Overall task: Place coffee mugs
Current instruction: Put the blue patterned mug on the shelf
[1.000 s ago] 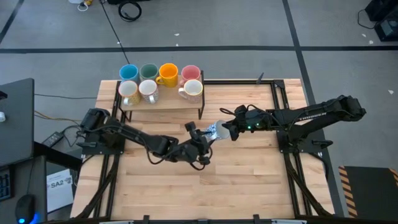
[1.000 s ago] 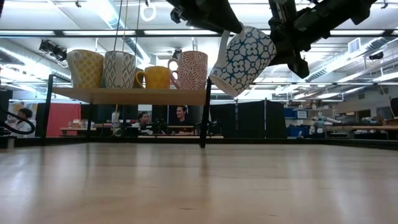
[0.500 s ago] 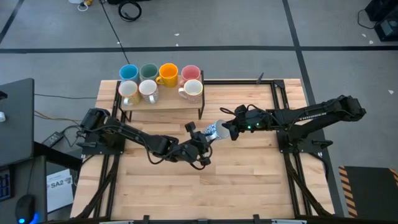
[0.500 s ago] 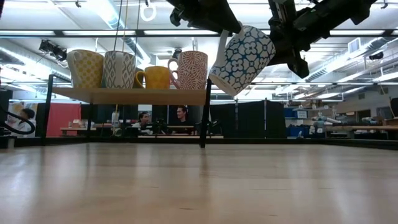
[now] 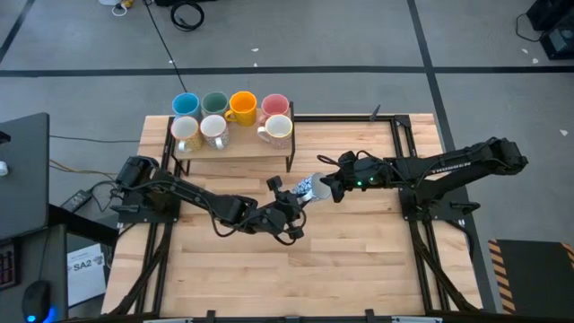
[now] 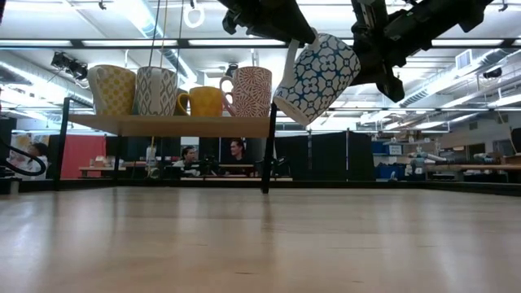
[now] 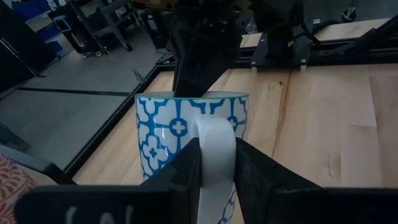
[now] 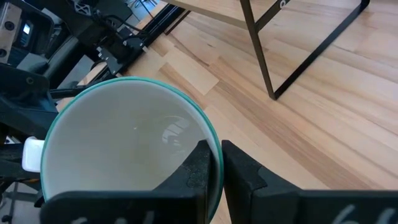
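Patterned mug (image 6: 317, 77) midair: left fingers (image 7: 186, 171) clamp handle, right fingers (image 8: 202, 165) pinch rim.

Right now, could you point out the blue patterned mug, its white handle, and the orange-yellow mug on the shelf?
blue patterned mug (image 6: 317, 77): low view, patterned side wall.
white handle (image 7: 215, 146): left wrist view, outer face of the loop.
orange-yellow mug (image 5: 243, 104): high view, inside of the cup.

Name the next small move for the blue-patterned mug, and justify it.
Probably open the right gripper. The blue-patterned mug hangs above the table; the left gripper has its jaws closed on the handle while the right pinches the rim, so the handover looks complete.
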